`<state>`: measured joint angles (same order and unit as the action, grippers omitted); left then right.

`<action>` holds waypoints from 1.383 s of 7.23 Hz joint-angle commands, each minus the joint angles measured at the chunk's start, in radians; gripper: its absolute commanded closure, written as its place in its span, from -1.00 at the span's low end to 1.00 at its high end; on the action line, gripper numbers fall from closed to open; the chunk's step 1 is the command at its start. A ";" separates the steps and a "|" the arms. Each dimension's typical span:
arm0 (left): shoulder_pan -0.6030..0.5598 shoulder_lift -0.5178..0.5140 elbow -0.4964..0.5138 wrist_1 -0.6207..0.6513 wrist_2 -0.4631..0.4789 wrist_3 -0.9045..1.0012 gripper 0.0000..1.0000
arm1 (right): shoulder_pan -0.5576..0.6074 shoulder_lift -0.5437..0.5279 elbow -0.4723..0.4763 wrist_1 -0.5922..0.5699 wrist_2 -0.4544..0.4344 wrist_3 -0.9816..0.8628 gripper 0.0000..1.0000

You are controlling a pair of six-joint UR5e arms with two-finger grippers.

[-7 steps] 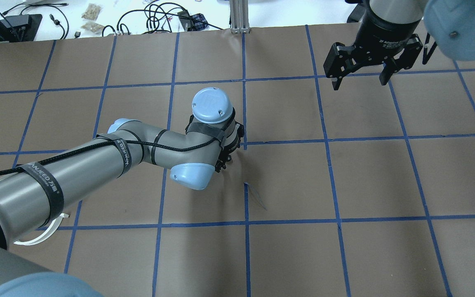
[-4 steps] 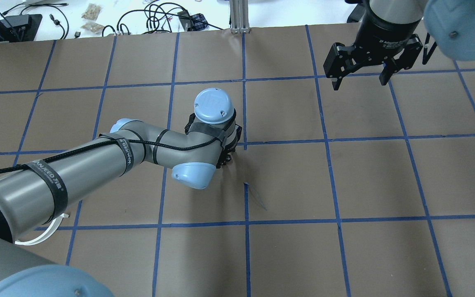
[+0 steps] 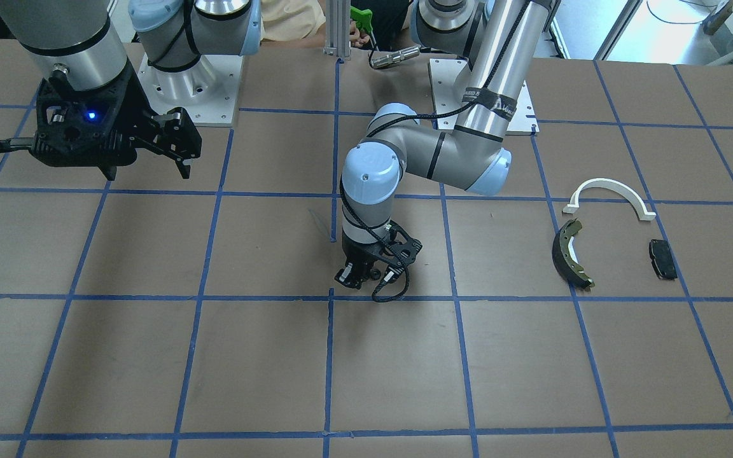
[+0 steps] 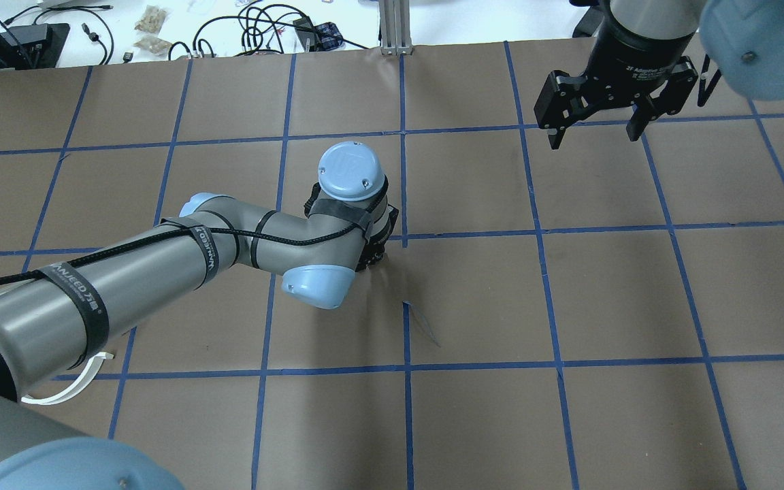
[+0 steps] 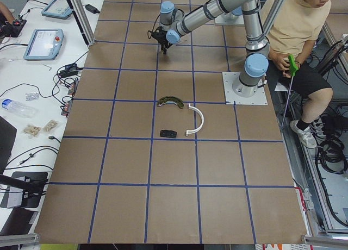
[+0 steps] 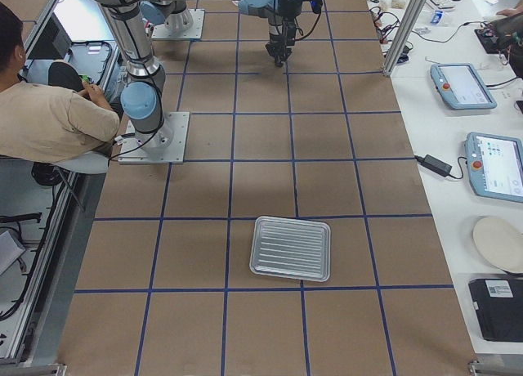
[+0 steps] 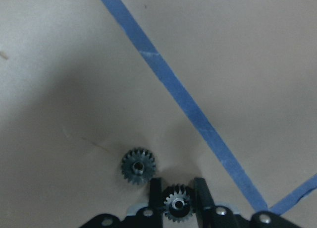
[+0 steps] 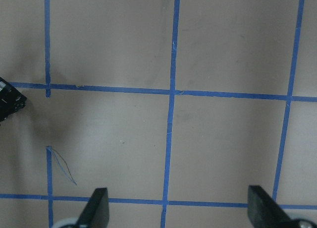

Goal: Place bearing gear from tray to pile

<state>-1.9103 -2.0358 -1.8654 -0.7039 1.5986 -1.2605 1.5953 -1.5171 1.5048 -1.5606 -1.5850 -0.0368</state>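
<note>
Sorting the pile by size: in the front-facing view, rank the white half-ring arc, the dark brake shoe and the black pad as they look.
Largest: white half-ring arc.
Next: dark brake shoe, somewhat smaller.
Smallest: black pad.
All three lie at a similar depth, so nearness hardly matters.

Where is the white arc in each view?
Front-facing: white arc, right side.
Overhead: white arc lower left, partly under left arm.
Exterior left: white arc centre, beside brake shoe.
Exterior right: not in it.
Left wrist: not in it.
Right wrist: not in it.
Landmark: left arm.
</note>
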 commanded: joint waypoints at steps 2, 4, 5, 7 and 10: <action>0.091 0.064 0.206 -0.365 -0.057 0.163 1.00 | 0.000 0.000 0.000 -0.001 -0.001 0.000 -1.00; 0.211 0.127 0.241 -0.494 -0.133 0.417 1.00 | 0.000 0.000 0.000 -0.001 -0.001 0.000 -1.00; 0.305 0.175 0.242 -0.590 -0.135 0.591 1.00 | 0.000 0.000 0.000 -0.003 0.000 0.000 -1.00; 0.497 0.244 0.236 -0.736 -0.123 0.949 1.00 | 0.000 0.000 0.000 -0.001 -0.001 0.000 -1.00; 0.760 0.238 0.204 -0.760 0.064 1.450 1.00 | 0.000 0.000 0.000 -0.003 0.000 0.001 -1.00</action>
<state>-1.2764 -1.7896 -1.6424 -1.4620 1.6130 -0.0076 1.5952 -1.5171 1.5048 -1.5630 -1.5848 -0.0358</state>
